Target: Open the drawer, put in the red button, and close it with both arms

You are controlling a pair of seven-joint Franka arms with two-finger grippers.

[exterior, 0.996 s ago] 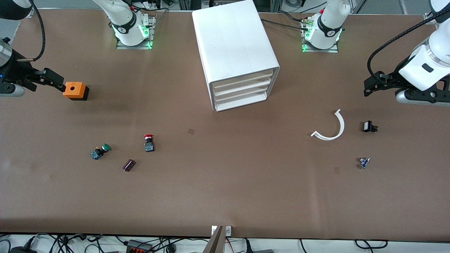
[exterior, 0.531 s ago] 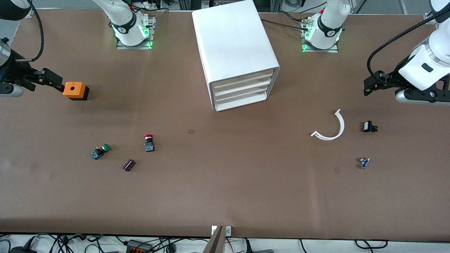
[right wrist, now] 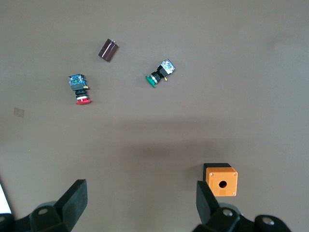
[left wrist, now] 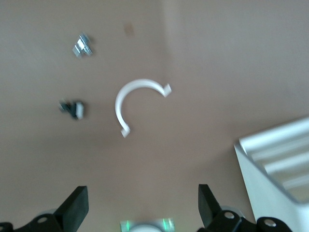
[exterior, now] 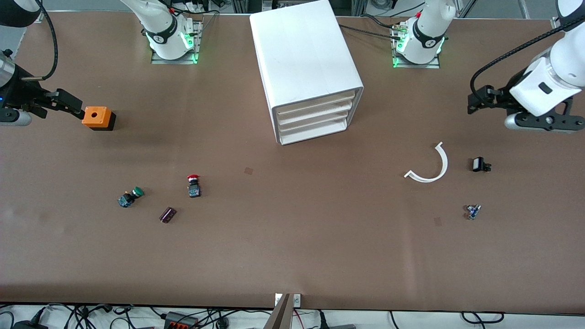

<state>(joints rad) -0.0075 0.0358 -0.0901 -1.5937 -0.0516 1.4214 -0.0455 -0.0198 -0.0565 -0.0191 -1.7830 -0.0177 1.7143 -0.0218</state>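
Note:
The white cabinet (exterior: 306,59) stands mid-table near the bases, and its drawers are all shut. The red button (exterior: 194,185) lies on the table toward the right arm's end, nearer the front camera than the cabinet; it also shows in the right wrist view (right wrist: 79,89). My right gripper (exterior: 68,104) is open and empty in the air beside the orange box (exterior: 97,117). My left gripper (exterior: 477,101) is open and empty over the table at the left arm's end. A corner of the cabinet (left wrist: 275,164) shows in the left wrist view.
A green-capped button (exterior: 130,197) and a dark purple part (exterior: 167,214) lie near the red button. A white curved strip (exterior: 429,164), a small black part (exterior: 480,164) and a small blue part (exterior: 473,211) lie below the left gripper's area.
My left gripper has shifted a little toward the bases and the cabinet. My right gripper has barely moved. Nothing on the table has moved.

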